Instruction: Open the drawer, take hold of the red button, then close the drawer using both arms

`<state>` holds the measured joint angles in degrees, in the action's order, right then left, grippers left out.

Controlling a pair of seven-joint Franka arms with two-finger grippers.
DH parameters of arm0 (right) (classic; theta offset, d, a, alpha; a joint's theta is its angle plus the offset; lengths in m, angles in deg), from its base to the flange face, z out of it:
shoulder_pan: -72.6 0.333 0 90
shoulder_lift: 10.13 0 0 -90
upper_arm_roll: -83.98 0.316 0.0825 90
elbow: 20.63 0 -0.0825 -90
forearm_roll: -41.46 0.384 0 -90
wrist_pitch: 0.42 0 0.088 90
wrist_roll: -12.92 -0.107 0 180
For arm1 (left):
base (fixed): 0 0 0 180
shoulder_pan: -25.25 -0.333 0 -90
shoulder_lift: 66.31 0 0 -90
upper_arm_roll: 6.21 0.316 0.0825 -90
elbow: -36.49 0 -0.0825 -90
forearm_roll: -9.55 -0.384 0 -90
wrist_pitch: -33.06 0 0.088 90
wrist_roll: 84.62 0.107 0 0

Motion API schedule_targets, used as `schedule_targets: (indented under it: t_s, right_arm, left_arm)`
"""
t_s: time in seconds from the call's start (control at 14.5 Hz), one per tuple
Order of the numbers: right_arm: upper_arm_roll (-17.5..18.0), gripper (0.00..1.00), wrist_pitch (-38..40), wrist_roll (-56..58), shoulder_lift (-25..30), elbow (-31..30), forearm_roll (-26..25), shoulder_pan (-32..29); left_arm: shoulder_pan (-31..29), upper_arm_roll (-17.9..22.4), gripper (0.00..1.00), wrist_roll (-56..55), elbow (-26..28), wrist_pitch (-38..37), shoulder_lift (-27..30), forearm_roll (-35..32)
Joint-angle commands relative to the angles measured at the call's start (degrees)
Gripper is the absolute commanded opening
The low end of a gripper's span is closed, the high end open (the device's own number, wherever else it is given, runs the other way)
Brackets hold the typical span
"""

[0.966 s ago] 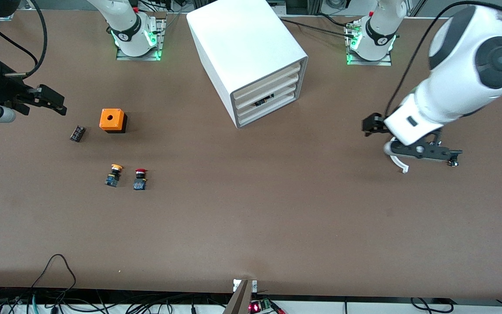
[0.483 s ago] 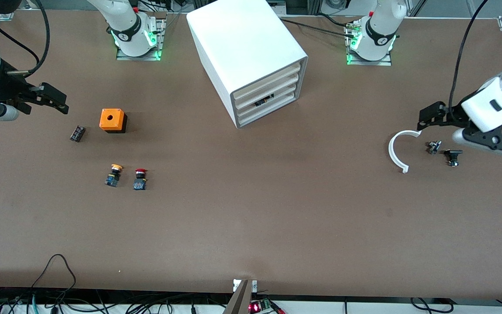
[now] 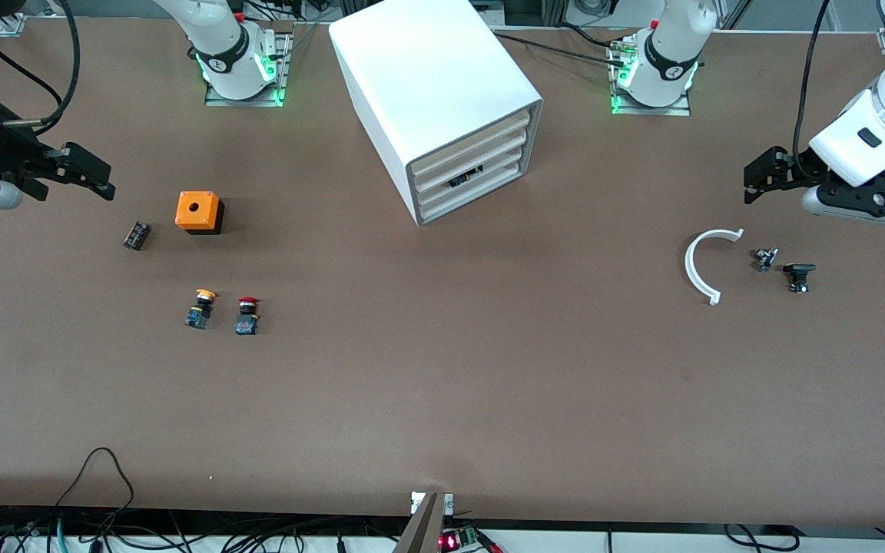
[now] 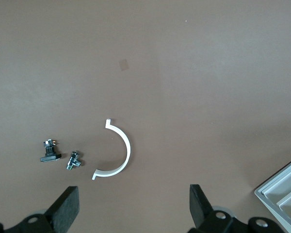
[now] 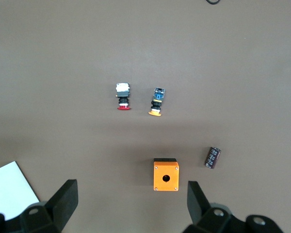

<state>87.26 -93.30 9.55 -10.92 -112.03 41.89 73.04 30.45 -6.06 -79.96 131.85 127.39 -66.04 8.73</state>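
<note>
The white cabinet [image 3: 435, 84] stands mid-table near the bases, its four cream drawer fronts [image 3: 473, 165] set close to its face. One lower drawer shows a small dark gap [image 3: 467, 178]. The red-capped button [image 3: 246, 315] lies on the table toward the right arm's end, beside the yellow-capped button [image 3: 200, 307]. Both show in the right wrist view, red [image 5: 122, 97] and yellow [image 5: 157, 101]. My right gripper [image 3: 87, 175] [image 5: 131, 201] is open and empty, up over the table near the orange box. My left gripper [image 3: 764, 177] [image 4: 134, 204] is open and empty, up over the left arm's end.
An orange box with a hole [image 3: 198, 211] and a black cylinder [image 3: 136, 234] lie near the right gripper. A white half-ring [image 3: 702, 265] and two small metal parts [image 3: 765, 259] [image 3: 798, 275] lie below the left gripper. A cabinet corner [image 4: 281, 194] shows in the left wrist view.
My left arm has swung from over the half-ring toward the left arm's end of the table, uncovering the half-ring and small parts. My right gripper has stayed in about the same place.
</note>
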Motion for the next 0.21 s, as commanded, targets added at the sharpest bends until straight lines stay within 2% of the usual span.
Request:
schedule_targets:
  t_s: [0.0,0.14]
  right_arm:
    - [0.8,1.00,1.2,0.4,0.0,1.0,-0.4,-1.0]
    - [0.8,1.00,1.2,0.6,0.0,1.0,-0.5,-1.0]
  left_arm:
    - [0.3,0.5,1.00,-0.3,1.1,0.8,0.8,-1.2]
    - [0.3,0.5,1.00,-0.3,1.0,0.6,0.8,-1.2]
